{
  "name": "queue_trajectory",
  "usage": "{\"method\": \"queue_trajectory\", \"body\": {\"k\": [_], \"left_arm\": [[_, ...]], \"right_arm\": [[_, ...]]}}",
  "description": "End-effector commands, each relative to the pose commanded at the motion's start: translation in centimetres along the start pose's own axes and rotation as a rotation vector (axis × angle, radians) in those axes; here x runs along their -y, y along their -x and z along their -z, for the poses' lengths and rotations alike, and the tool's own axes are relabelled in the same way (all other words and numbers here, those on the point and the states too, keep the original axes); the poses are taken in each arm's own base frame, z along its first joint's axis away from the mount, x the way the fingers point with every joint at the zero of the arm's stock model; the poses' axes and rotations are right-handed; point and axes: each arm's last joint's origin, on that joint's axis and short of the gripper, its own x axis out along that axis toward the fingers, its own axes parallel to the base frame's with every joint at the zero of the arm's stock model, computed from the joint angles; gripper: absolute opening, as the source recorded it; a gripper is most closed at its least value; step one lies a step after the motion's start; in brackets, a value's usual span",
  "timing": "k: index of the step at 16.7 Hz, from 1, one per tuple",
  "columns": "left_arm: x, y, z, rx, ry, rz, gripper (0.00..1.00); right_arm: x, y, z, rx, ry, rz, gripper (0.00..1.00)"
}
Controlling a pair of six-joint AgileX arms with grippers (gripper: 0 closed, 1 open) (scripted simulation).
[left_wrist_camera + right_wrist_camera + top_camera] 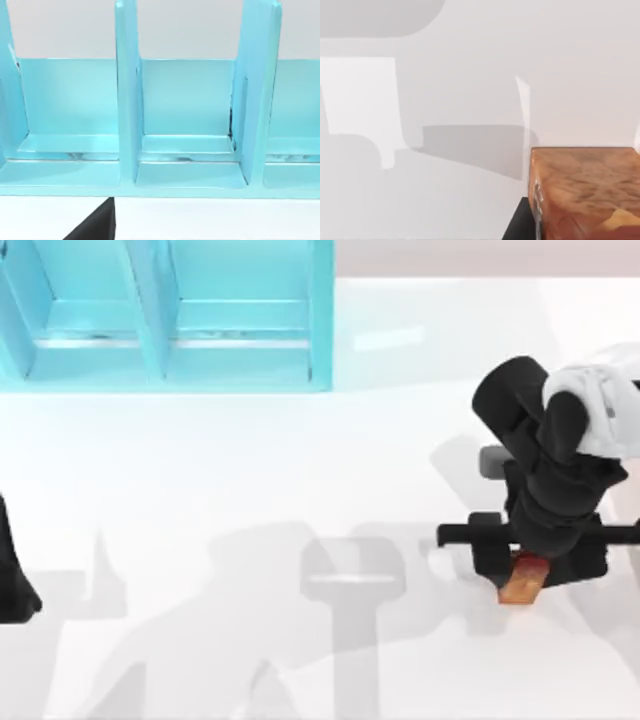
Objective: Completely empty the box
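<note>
Right gripper (520, 575): positioned at the right side of the counter (250, 490), near edge, pointing down. An orange-brown block (521, 580) sits directly beneath it, its lower end projecting from under the black gripper body. Whether the fingers are clamped on the block or merely around it, I cannot tell. In the right wrist view the block (585, 192) appears close to the camera, with a patterned brown top face, and a dark finger (520, 222) lies against its side. The white counter (445, 100) extends beyond it, crossed by grey shadows.

Left arm (12, 570): parked at the left edge of the counter, well apart from the block. State of its fingers: cannot tell.

Box (170, 315): light blue, at the far left of the counter, divided by upright partitions into compartments. In the left wrist view the box (190, 100) shows three compartments, their floors bare. The block lies well apart from the box, on the opposite side of the counter.
</note>
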Motion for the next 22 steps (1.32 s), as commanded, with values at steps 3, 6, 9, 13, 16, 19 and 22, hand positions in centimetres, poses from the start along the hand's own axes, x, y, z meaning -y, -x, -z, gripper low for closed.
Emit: {"method": "queue_trajectory", "body": {"k": [3,6,9,13,16,19,22], "left_arm": [[0.0,0.0,0.0,0.0,0.0,0.0,1.0],[0.0,0.0,0.0,0.0,0.0,0.0,1.0],[0.0,0.0,0.0,0.0,0.0,0.0,1.0],[0.0,0.0,0.0,0.0,0.0,0.0,1.0],[0.0,0.0,0.0,0.0,0.0,0.0,1.0],[0.0,0.0,0.0,0.0,0.0,0.0,1.0],[0.0,0.0,0.0,0.0,0.0,0.0,1.0]], "right_arm": [[0.0,0.0,0.0,0.0,0.0,0.0,0.83],[0.0,0.0,0.0,0.0,0.0,0.0,1.0],[0.0,0.0,0.0,0.0,0.0,0.0,1.0],[0.0,0.0,0.0,0.0,0.0,0.0,1.0],[0.0,0.4,-0.1,0.0,-0.001,0.0,1.0],[-0.2,2.4,-0.3,-0.006,-0.002,0.004,1.0],[-0.1,5.2,-0.3,-0.01,-0.002,0.006,1.0]]}}
